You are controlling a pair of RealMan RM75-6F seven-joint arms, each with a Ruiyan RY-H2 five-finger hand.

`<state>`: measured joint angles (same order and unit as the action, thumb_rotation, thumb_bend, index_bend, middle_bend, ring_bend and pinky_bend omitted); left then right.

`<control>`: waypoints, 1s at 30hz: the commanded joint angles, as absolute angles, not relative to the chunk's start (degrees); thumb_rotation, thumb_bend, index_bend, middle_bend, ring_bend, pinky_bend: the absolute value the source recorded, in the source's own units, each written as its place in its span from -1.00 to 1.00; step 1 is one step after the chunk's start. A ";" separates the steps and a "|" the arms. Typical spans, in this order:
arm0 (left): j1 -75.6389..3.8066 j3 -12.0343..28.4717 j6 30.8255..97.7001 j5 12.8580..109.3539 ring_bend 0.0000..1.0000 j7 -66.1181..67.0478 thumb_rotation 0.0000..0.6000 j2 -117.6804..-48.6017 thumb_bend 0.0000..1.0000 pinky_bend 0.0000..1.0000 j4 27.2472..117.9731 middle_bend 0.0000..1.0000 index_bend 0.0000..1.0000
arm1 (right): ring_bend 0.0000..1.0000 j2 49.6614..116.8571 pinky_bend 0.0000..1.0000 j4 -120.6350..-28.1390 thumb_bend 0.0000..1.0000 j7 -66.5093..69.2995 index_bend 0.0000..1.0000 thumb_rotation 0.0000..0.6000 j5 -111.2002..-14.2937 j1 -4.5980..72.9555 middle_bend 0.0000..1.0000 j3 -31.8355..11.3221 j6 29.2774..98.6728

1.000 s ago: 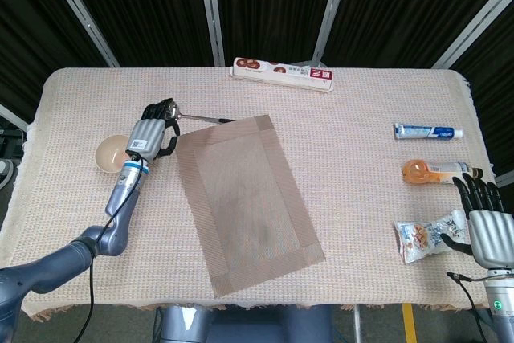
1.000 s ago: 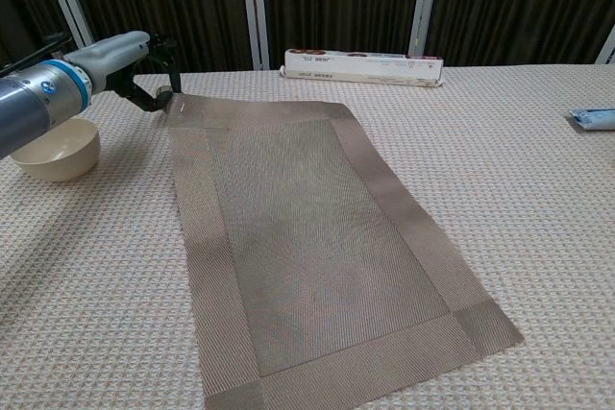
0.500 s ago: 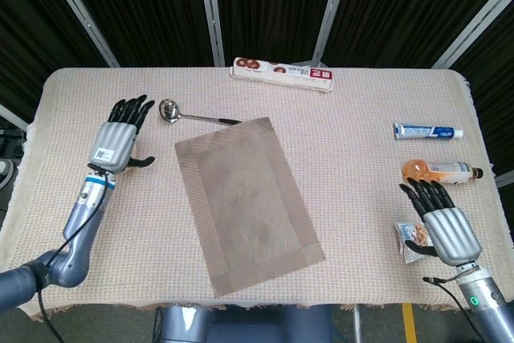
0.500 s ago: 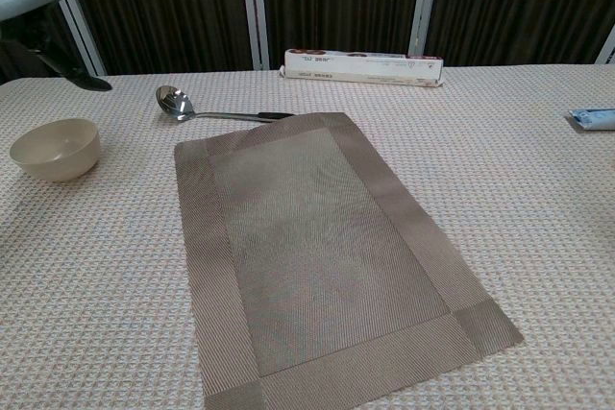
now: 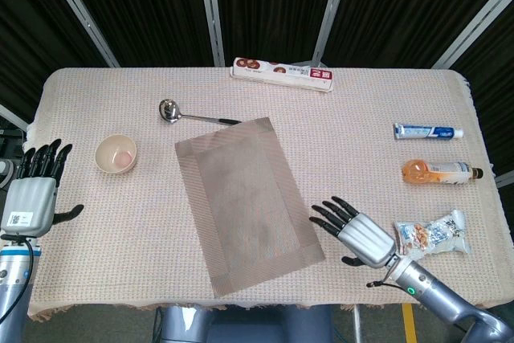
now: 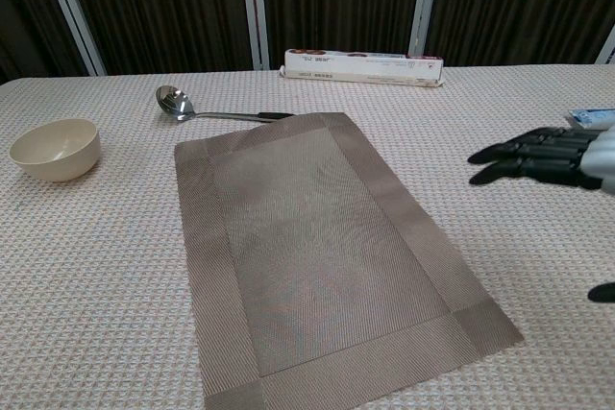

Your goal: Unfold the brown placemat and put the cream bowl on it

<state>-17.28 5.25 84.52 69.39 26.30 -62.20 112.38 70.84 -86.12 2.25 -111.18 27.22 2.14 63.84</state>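
Head view: brown placemat flat; cream bowl beside, apart.

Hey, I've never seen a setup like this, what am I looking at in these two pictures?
A two-armed robot with human-like hands sits at a cloth-covered table. One picture looks down from its head, the other forward from its chest. Its left hand and right hand are both open and hold nothing. A brown placemat lies flat in the middle. Left of it sits a cream bowl, not on the mat. Also there: a ladle, a long box, a tube, a bottle and a snack packet.
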 commanded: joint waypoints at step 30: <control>-14.68 3.25 83.33 73.42 -1.00 22.80 1.00 -62.95 -1.00 -1.00 108.61 -1.00 -1.00 | -1.00 84.98 -1.00 -73.57 -0.98 -4.19 -0.69 1.00 -109.40 31.76 -1.00 4.77 57.16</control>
<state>-14.67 3.25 83.38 73.44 22.77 -62.93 108.66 84.70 -73.90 -4.22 -109.55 31.65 4.67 57.23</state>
